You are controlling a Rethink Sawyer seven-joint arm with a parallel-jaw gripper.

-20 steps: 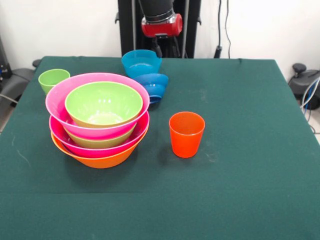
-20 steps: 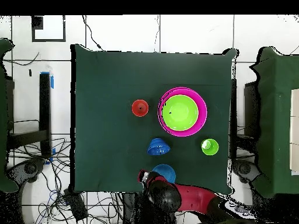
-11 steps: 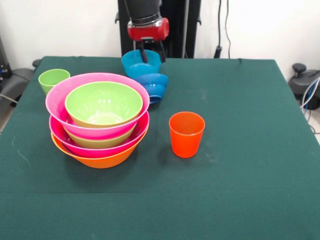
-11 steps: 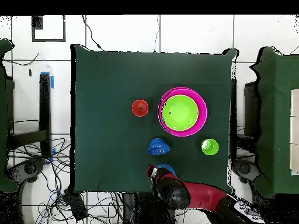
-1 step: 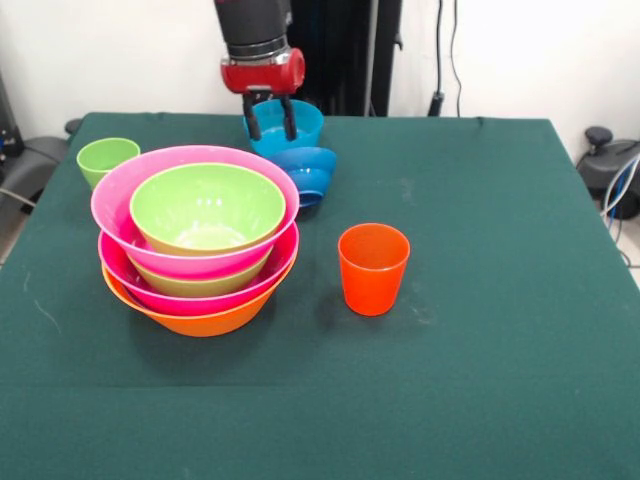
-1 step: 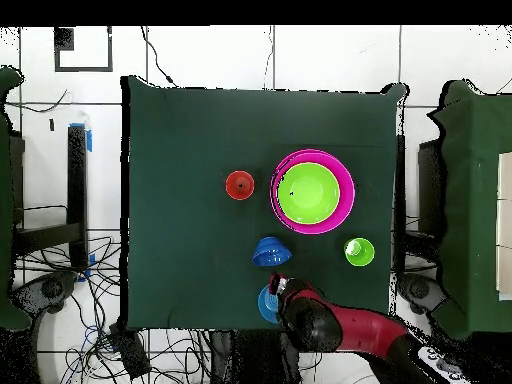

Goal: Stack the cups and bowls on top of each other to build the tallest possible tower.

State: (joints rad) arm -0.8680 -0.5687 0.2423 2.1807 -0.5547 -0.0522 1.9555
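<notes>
Over the upright light blue bowl [image 5: 284, 124] hangs the pincer [image 5: 270, 118], fingers spread; orange-red cup [image 5: 373, 267] mouth-up.

Tower [image 5: 198, 240] left of cup [image 5: 372, 268] (well apart); two bowls [image 5: 305, 172] behind.

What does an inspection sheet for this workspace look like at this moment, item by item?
Surface: green cloth table, flat, faint pale scuffs.
Tower: nested bowls, orange lowest, then pink, green, pink, green on top.
Cups: orange-red cup upright, standing alone; light green cup upright, behind the tower in the front view.
Loose bowls: light blue bowl upright by the table's edge; dark blue bowl tilted beside it.
Clutter: nothing seen.
Gripper: gripper open, fingers down at the light blue bowl's rim; contact unclear.
Cables: loose cables on the floor beside the table.
Surroundings: white wall, tiled floor, a green-covered surface alongside.
</notes>
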